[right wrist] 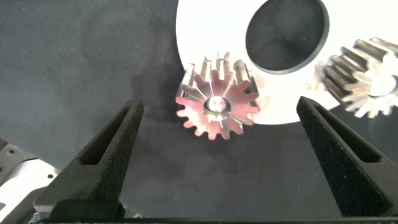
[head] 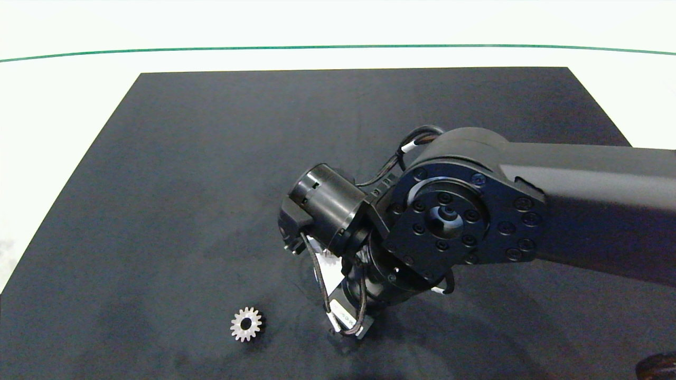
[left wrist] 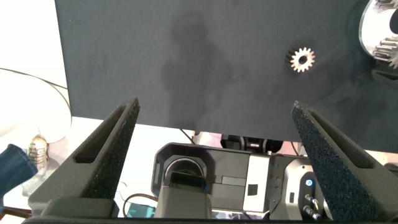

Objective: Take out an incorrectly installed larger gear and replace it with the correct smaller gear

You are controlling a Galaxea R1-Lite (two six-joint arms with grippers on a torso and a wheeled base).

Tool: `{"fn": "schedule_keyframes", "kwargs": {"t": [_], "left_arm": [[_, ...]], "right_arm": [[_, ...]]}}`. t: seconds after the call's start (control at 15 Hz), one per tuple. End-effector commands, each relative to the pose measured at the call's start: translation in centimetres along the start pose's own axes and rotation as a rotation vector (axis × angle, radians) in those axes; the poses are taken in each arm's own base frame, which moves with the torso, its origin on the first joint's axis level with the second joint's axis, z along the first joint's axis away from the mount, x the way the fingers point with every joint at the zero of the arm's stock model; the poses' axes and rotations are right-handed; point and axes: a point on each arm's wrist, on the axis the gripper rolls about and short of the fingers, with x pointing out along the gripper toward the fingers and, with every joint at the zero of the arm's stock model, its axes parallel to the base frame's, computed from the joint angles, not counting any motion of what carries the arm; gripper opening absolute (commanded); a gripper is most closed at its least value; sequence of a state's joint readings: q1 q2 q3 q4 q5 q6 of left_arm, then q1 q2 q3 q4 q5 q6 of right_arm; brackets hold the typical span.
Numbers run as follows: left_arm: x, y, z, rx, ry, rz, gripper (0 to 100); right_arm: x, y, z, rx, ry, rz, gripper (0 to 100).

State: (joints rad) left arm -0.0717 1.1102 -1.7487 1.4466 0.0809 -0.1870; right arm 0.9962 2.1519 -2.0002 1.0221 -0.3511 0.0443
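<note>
A: What lies nearest the front edge of the black mat (head: 158, 158)?

B: The smaller gear (head: 246, 324), flat and alone, close to that front edge and left of centre. Nothing touches it. The left gripper (left wrist: 214, 143) is not over the mat at all; its wrist view looks in from past the mat's edge, its fingers spread wide and empty.

A: And further in?

B: The right arm reaches in from the right edge to about the mat's middle. In its wrist view the right gripper (right wrist: 217, 155) hangs with fingers wide apart, holding nothing, and the larger gear (right wrist: 217, 98) sits between them and a little beyond the tips. That gear is on a pin at the edge of a white plate (right wrist: 205, 31), next to a round opening, with another gear (right wrist: 364, 78) on the plate's far side.

A: So which step is this?

B: Probably the approach to removal; the wrong gear is still mounted. The next move likely calls for advancing until the fingers straddle the teeth, closing, then lifting straight off the pin.
</note>
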Motion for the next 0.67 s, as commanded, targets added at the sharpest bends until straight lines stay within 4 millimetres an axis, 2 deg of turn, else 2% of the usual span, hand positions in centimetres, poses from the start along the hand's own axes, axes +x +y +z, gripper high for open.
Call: {"fn": "schedule_keyframes", "kwargs": {"t": [0.07, 0.27, 0.67], "left_arm": [[0.0, 0.0, -0.1, -0.001, 0.006, 0.001, 100], [0.0, 0.0, -0.1, 0.001, 0.007, 0.003, 100], [0.0, 0.0, -0.2, 0.009, 0.008, 0.003, 100]], "right_arm": [[0.9, 0.2, 0.0, -0.004, 0.021, -0.003, 96], [1.8, 0.6, 0.3, -0.005, 0.019, -0.003, 90], [1.8, 0.4, 0.3, -0.004, 0.024, -0.006, 78]]}}
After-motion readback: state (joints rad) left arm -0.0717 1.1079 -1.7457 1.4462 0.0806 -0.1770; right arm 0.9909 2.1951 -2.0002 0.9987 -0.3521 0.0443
